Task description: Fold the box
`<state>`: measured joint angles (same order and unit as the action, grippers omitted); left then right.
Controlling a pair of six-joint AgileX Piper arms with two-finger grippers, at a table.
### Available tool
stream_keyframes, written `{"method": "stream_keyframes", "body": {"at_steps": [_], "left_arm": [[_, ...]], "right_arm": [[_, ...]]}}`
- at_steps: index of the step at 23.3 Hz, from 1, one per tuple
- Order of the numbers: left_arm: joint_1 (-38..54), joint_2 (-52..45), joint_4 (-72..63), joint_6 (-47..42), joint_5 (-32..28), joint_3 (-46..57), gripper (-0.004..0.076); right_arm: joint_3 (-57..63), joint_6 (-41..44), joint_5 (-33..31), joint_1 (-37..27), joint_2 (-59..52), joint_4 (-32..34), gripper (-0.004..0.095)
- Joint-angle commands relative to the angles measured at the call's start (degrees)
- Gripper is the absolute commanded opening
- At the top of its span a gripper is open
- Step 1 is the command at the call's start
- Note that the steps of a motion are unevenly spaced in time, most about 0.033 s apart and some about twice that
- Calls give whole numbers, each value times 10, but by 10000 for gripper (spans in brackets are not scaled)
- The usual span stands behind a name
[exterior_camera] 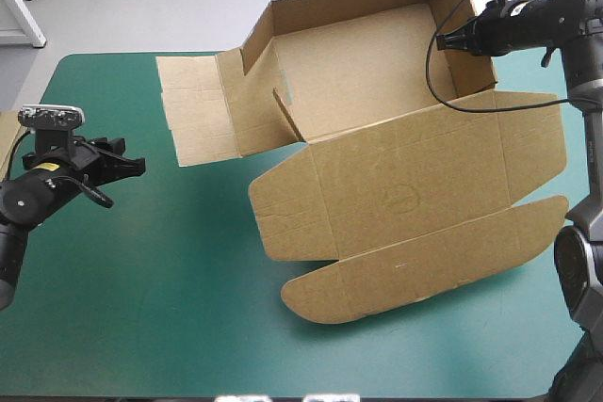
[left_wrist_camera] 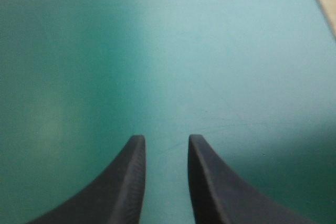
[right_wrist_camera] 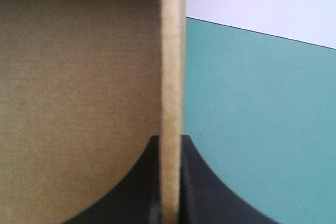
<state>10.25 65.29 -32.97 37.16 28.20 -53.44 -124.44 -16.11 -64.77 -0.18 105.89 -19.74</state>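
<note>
Progress on the box [exterior_camera: 377,129] looked to be around the halfway mark. It was toward the far right of the worktop [exterior_camera: 141,308], its brown base held up above the teal-green cover, with the far wall [exterior_camera: 358,7] raised and the right wall [exterior_camera: 474,68] standing too. The right claw [exterior_camera: 450,41] was pinching that right wall near its middle. In the right wrist view its black fingers [right_wrist_camera: 197,182] pressed in on either side of the board's edge, with the inside of the box [right_wrist_camera: 79,77] on one side and bare cover on the other.

The left side looked unfinished. The left side panel [exterior_camera: 193,110] stuck out in the air above the cover, and a short inner flap [exterior_camera: 287,120] stood beside it, apparently not locked by anything. The lid [exterior_camera: 415,185] lay flat on the near side of the tray, its rounded tuck flap [exterior_camera: 424,270] spread toward the worktop's near edge.

The left claw [exterior_camera: 127,165] hung over bare cover near the left edge, well apart from the box. In the left wrist view its fingers [left_wrist_camera: 131,182] were spread with a clear gap and nothing between them.

What remained, as I judged it, was to raise the left panel, fold it over the inner flap and tuck it down. That seemed a job for the idle left claw. A sliver of spare board [exterior_camera: 8,138] showed at the worktop's left edge.
</note>
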Motion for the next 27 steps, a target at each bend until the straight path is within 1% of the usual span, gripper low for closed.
{"method": "stream_keyframes", "body": {"at_steps": [1, 4, 6, 7, 10, 11, 13, 14, 17, 24, 25, 27], "left_arm": [[-1, 33, -23, 0, -37, -17, 205], [-1, 76, -50, 3, -38, -17, 205], [-1, 109, -112, 28, -29, -17, 204], [-1, 117, -159, 58, -13, -18, 204], [-1, 140, -368, 217, 36, -18, 192], [-1, 149, -409, 238, 48, -18, 176], [-2, 174, -493, 278, 103, -18, 144], [-2, 188, -540, 304, 153, -18, 132], [-2, 209, -602, 333, 238, -18, 131], [-2, 217, -680, 335, 410, -21, 131], [-5, 217, -678, 332, 430, -27, 131], [-16, 217, -680, 323, 447, -39, 131]], "right_arm": [[-25, -4, 25, -4, -39, -46, -15], [-25, -6, 21, -5, -40, -45, -15], [-25, -9, 19, -5, -42, -45, -15], [-25, -9, 16, -5, -43, -47, -15], [-25, -10, 8, -5, -43, -47, -15], [-25, -10, 7, -5, -46, -50, -15], [-25, -12, 3, -5, -48, -57, -15], [-25, -12, 2, -5, -51, -57, -15], [-25, -12, 1, -5, -52, -57, -15], [-25, -14, 3, -5, -52, -56, -15], [-25, -14, 5, -5, -52, -56, -15], [-25, -14, 5, -5, -52, -56, -15]]}}
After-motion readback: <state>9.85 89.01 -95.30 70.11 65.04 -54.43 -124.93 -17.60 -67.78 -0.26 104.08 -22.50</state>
